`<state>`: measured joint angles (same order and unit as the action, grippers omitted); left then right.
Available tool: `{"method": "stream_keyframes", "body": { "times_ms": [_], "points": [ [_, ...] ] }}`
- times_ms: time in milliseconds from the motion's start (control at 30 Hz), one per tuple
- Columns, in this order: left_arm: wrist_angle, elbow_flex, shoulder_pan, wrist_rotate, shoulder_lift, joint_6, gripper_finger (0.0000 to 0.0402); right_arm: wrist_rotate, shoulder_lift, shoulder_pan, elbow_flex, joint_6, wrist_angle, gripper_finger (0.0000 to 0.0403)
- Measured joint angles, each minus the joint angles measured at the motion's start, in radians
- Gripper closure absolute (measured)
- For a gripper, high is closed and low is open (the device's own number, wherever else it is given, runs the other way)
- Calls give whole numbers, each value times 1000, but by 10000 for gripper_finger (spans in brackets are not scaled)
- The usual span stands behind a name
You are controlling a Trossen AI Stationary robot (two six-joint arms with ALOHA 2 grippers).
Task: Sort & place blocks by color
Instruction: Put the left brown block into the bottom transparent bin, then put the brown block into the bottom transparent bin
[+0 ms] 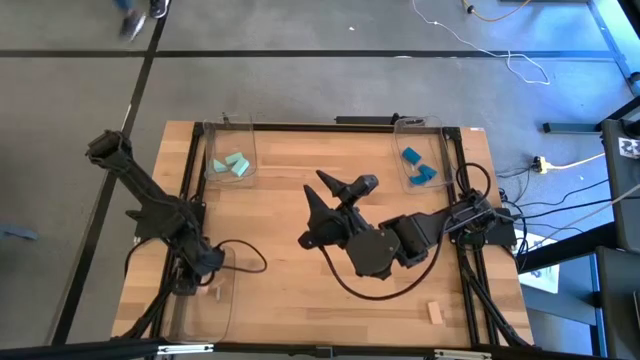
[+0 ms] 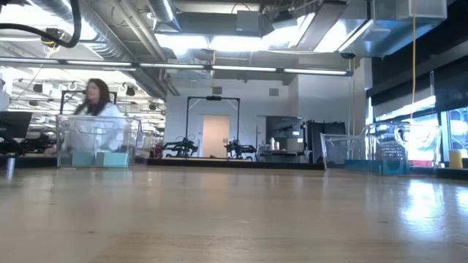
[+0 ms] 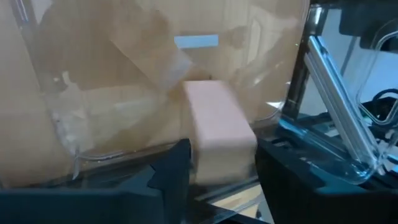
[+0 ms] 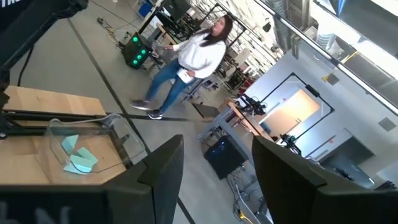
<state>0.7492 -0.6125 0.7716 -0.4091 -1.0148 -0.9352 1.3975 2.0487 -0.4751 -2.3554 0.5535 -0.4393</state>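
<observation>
In the left wrist view my left gripper [image 3: 221, 180] is letting go of a pale wood block [image 3: 217, 127], inside a clear tray [image 3: 62, 124]. From above, this gripper [image 1: 207, 283] sits over the near-left tray [image 1: 222, 318]. My right gripper [image 1: 343, 183] is open and held at the table's middle, touching nothing; its wrist view [image 4: 217, 168] looks out into the room. Mint-teal blocks [image 1: 231, 165] lie in the far-left tray [image 1: 249, 150]. Deep blue blocks [image 1: 418, 168] lie in the far-right tray [image 1: 440, 150]. Another wood block [image 1: 434, 312] lies flat on the table near the near-right corner. My left gripper releases the pale wood block from between its two fingers, which open away from its long side faces [image 3: 198, 155]. The fingers lie along the block, and its far end [image 3: 208, 93] sticks out past the fingertips. The block is clear of the tray floor.
The low view shows the far-left tray [image 2: 99, 142] and the far-right tray [image 2: 358, 152] across bare tabletop. Black cable [image 1: 250, 262] loops beside the left arm. A person [image 4: 186, 59] walks in the room beyond the table.
</observation>
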Motion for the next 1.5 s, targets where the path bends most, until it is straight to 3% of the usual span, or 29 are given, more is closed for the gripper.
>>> {"method": "stream_keyframes", "body": {
  "times_ms": [200,400,633,800,900,1100,1133,1233,1333,1500],
  "points": [
    [-5,0,4,22,-13,2,219,6,0,-25,0,-55,-1,210],
    [2,-24,4,54,22,2,219,172,-1,-73,0,-191,-33,210],
    [77,-85,3,197,109,7,218,172,-2,-146,0,-307,-80,210],
    [208,-160,3,320,166,23,217,154,-25,-170,2,-394,-232,219],
    [276,-208,3,397,188,24,217,21,-77,-163,2,-620,-481,236],
    [315,-278,3,496,213,24,217,-386,-150,-81,1,-1271,-1137,252],
    [315,-284,3,513,217,23,217,-455,-159,-65,10,-1329,-1140,252],
    [317,-301,3,560,219,23,217,-715,-197,-27,47,-1281,-1080,252],
    [321,-314,-1,600,220,15,217,-936,-209,6,59,-1380,-1143,252],
    [324,-327,-28,636,219,-2,217,-1165,-250,22,181,-1396,-1126,252]
  ]
}}
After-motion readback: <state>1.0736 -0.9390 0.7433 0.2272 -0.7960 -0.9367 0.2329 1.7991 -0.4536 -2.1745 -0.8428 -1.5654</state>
